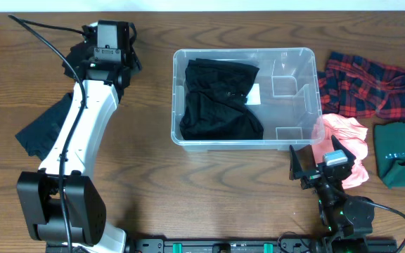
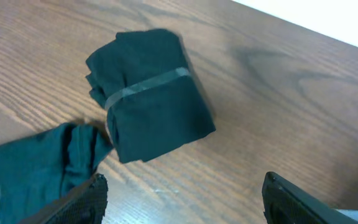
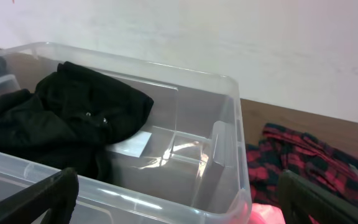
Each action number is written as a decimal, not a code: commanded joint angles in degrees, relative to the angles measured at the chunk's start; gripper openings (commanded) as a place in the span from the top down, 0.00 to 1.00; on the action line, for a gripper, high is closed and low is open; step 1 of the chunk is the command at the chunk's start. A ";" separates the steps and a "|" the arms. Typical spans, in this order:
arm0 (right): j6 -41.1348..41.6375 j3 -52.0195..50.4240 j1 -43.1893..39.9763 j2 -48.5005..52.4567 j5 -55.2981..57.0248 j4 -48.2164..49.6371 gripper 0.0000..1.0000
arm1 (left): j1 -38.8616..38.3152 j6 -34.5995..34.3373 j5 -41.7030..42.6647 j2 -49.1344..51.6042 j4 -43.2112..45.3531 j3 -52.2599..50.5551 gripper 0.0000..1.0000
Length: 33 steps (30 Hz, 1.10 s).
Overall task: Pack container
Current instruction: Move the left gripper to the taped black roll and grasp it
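Overhead, the container is seen in the middle of the table, and black clothes are piled in its left half. The left gripper is held wide open with nothing in it, above a folded dark green bundle with a band around it. A loose dark cloth lies next to the bundle. If the bundle is grabbed by one corner only, it might come undone or be dropped on the way. The way is long, because the container is well apart from the left fingers, off to that arm's right. If the bundle is set on the black pile, it might hang over the rim. The right gripper is wide open too, and nothing is held in it. The near wall of the container is just in front of the right fingers, close to its right corner. The container could be bumped and pushed if that arm is moved forward too low. A pink cloth lies just beside that gripper, with a red checked cloth near it, so two could be caught at once.
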 commanded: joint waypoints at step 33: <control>-0.55 -0.11 -0.57 -0.31 0.35 -0.20 0.01 | 4.72 -0.13 -0.63 23.30 26.71 -0.22 0.13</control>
